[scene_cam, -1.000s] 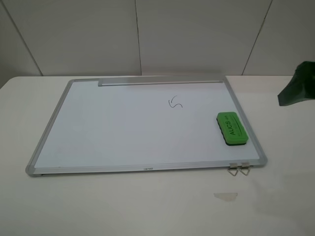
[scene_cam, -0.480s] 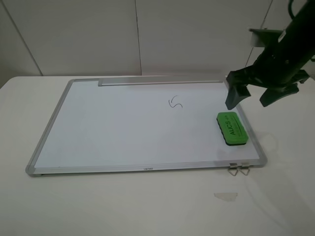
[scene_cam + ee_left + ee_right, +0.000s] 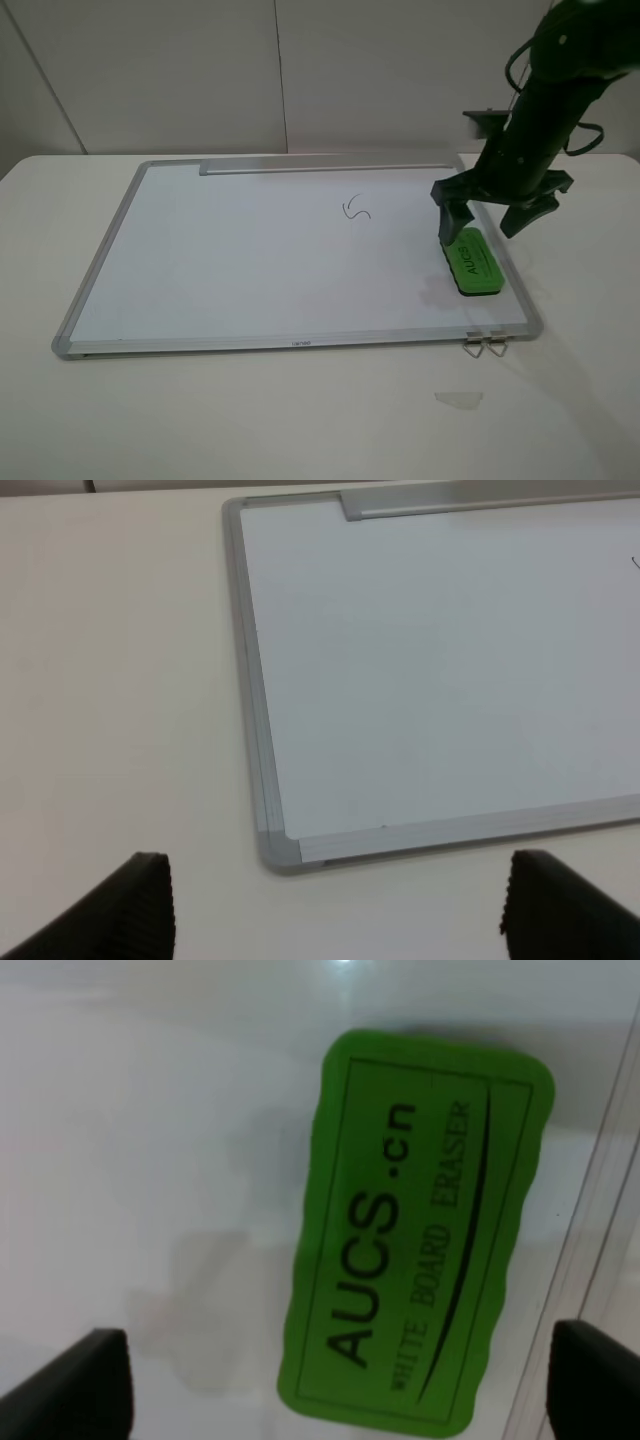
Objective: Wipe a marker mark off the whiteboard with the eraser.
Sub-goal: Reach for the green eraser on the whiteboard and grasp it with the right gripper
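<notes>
The whiteboard (image 3: pixel 250 260) lies flat on the table, its silver frame all round and two metal clips (image 3: pixel 484 344) at its near right corner. A small dark marker mark (image 3: pixel 356 209) sits right of the board's middle. The green eraser (image 3: pixel 472 262) lies on the board by the right frame, lettering up; it fills the right wrist view (image 3: pixel 420 1230). My right gripper (image 3: pixel 490 218) hangs open just above the eraser's far end, one finger on each side, not touching it. The left gripper (image 3: pixel 335 910) is open over bare table near the whiteboard's (image 3: pixel 430 670) corner.
A white table (image 3: pixel 300 420) carries the board, with a pale wall behind. A small whitish scrap (image 3: pixel 458 399) lies on the table in front of the clips. The left arm is outside the high view.
The right arm has swung in from the right edge and come down over the eraser. Its gripper stays open. Board, mark and eraser have not moved.
</notes>
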Controlling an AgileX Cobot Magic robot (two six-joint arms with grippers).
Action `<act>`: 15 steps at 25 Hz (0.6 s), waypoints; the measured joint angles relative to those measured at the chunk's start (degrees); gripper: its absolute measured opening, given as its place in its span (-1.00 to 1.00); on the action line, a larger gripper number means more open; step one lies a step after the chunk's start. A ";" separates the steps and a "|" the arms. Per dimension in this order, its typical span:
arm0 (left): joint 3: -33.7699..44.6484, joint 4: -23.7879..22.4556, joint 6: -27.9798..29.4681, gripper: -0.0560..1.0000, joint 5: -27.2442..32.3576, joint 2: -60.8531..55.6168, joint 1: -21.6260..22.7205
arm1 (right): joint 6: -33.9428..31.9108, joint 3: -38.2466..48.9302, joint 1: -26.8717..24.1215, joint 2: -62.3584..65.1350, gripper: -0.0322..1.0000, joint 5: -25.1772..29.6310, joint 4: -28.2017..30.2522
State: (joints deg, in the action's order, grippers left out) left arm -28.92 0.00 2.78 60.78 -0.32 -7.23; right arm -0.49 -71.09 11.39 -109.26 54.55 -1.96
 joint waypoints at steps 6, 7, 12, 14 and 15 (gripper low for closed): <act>0.00 0.00 0.00 0.41 0.00 0.00 0.00 | 0.00 -2.24 0.00 -4.61 0.66 -1.82 0.48; 0.00 0.00 0.00 0.41 0.00 0.00 0.00 | 0.00 -2.44 0.00 -5.25 0.66 -2.21 0.48; 0.00 0.00 0.00 0.41 0.00 0.00 0.00 | 0.00 -2.51 0.00 -7.60 0.66 -4.80 1.09; 0.00 0.00 0.00 0.41 0.00 0.00 0.00 | 0.00 -2.51 0.00 -8.37 0.66 -5.28 1.96; 0.00 0.00 0.00 0.41 0.00 0.00 0.00 | 0.00 -2.51 0.00 -8.94 0.66 -5.28 1.96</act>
State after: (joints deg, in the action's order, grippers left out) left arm -28.92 0.00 2.78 60.78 -0.32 -7.23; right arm -0.49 -73.60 11.39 -118.20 49.27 0.00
